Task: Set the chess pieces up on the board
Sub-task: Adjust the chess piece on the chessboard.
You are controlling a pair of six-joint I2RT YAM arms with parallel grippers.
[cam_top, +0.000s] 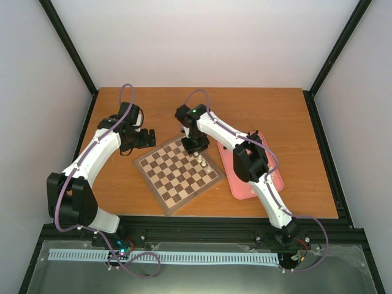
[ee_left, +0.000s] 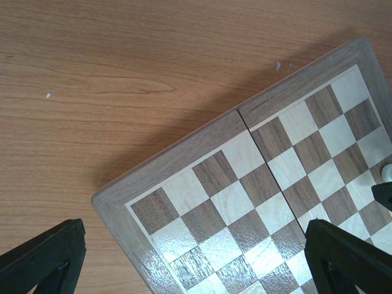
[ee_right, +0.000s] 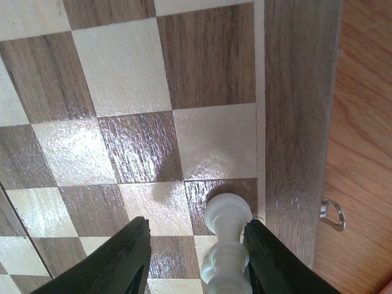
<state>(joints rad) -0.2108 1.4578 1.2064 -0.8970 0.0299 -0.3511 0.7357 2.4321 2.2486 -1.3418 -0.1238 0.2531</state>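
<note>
The board (cam_top: pixel 177 173) lies at an angle in the middle of the table. A few cream-white chess pieces (cam_top: pixel 203 162) stand in a short row near its right far edge. My right gripper (cam_top: pixel 195 146) hovers over that edge. In the right wrist view it (ee_right: pixel 196 233) is open, with a white piece (ee_right: pixel 228 214) standing on a dark edge square of the board (ee_right: pixel 122 73) between the fingers, close against the right finger (ee_right: pixel 263 245). My left gripper (cam_top: pixel 144 138) is open and empty over the board's left corner (ee_left: pixel 202 184). No black pieces show clearly.
A pink tray (cam_top: pixel 245 184) lies right of the board, mostly covered by the right arm. A white piece (ee_left: pixel 386 172) shows at the right edge of the left wrist view. A metal clasp (ee_right: pixel 332 212) sits on the board's side. Bare wooden table (ee_left: pixel 122 79) surrounds the board.
</note>
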